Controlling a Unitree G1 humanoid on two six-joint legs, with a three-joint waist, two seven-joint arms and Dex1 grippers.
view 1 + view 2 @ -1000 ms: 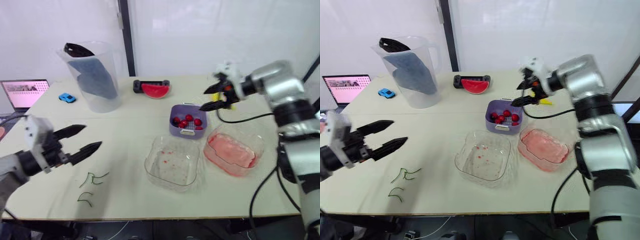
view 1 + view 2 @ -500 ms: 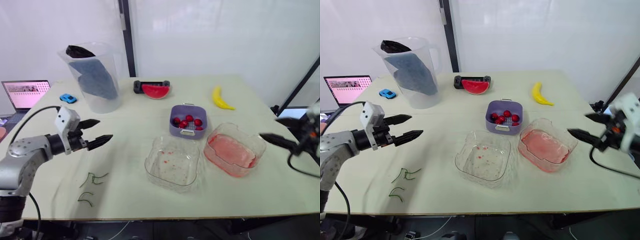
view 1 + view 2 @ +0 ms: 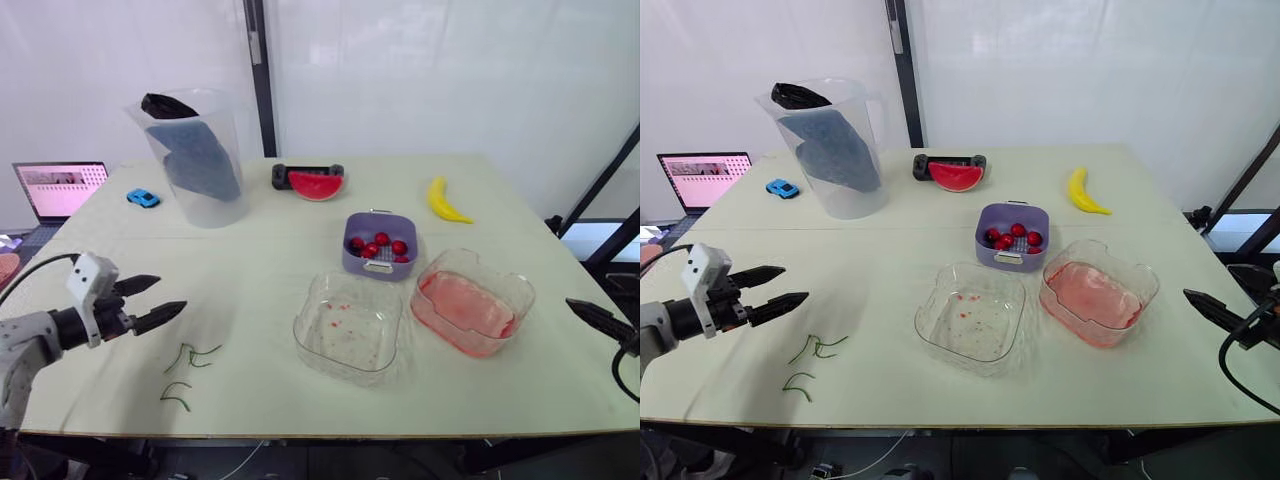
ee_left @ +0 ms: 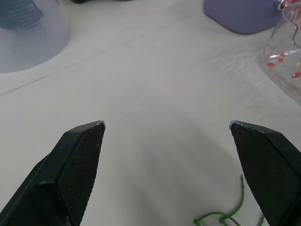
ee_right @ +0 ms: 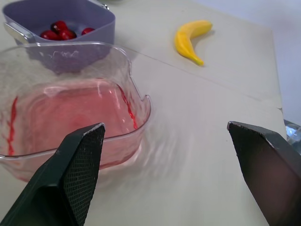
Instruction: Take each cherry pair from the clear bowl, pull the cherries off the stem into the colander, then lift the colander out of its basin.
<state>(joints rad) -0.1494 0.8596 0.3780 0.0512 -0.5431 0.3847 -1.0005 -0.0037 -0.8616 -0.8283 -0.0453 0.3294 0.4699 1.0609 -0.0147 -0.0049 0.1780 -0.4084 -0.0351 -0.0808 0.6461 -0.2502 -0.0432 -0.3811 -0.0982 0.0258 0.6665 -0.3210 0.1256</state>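
Hovering over the table (image 3: 280, 270) near its front left corner, the left gripper (image 3: 166, 296) has its two black fingers spread apart with nothing between them, tips aimed toward the table's middle. Two green stems (image 3: 186, 358) lie loose on the table just ahead of it, close to the front edge. The right gripper (image 5: 165, 124) hangs over the right edge, fingers wide apart and empty, pointing at a pink-stained bowl (image 3: 470, 312).

The purple colander (image 3: 348, 258) stands near the middle of the table with several red cherries (image 3: 378, 244) inside; whether it sits in a basin of the same colour cannot be told. The clear bowl (image 3: 345, 335) sits just in front of it, toward the front edge, carrying only red specks, with the pink-stained bowl just beside it on the right. A banana (image 3: 443, 200) lies toward the back right corner, and a pitcher (image 3: 195, 155) stands toward the back left corner.
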